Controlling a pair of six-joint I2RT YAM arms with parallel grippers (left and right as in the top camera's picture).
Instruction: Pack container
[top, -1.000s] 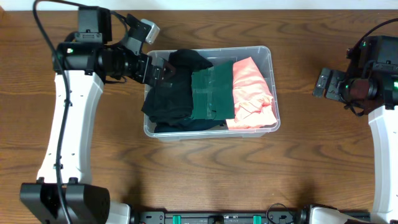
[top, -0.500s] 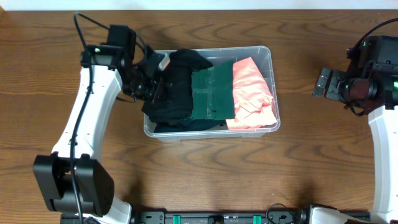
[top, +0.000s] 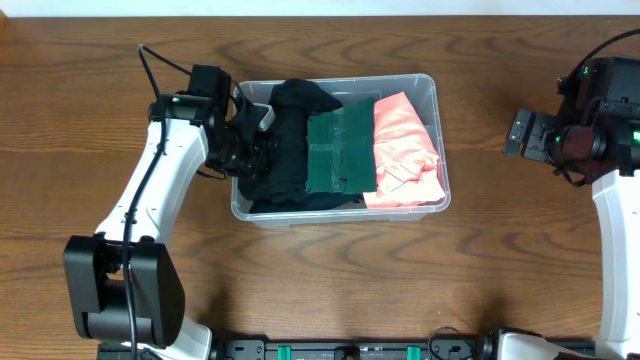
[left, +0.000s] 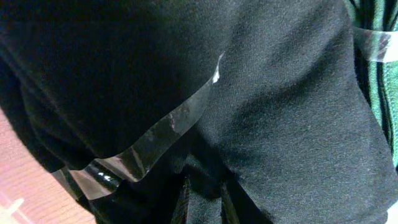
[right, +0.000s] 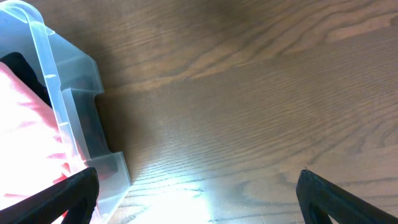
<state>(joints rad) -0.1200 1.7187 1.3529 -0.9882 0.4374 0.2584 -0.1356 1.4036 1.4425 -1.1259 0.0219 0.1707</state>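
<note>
The clear container (top: 437, 100) stands mid-table and holds a black garment (top: 290, 130) on the left, a green one (top: 340, 150) in the middle and a pink one (top: 405, 150) on the right. My left gripper (top: 255, 145) is at the container's left wall, shut on a fold of the black garment (left: 280, 112). In the left wrist view its fingers (left: 204, 205) pinch dark cloth. My right gripper (top: 522, 133) hovers open over bare wood to the right of the container (right: 74, 112), its jaws (right: 198, 180) wide apart with nothing between them.
The wooden table (top: 330, 280) stretches around the container on all sides. The left arm's white link (top: 150, 200) slants across the table left of the bin. The right arm's white link stands at the far right edge.
My left gripper has swung in toward the container's left wall and closed from open onto the black garment. That garment's left edge now lies further inside the bin. The right arm has not moved.
</note>
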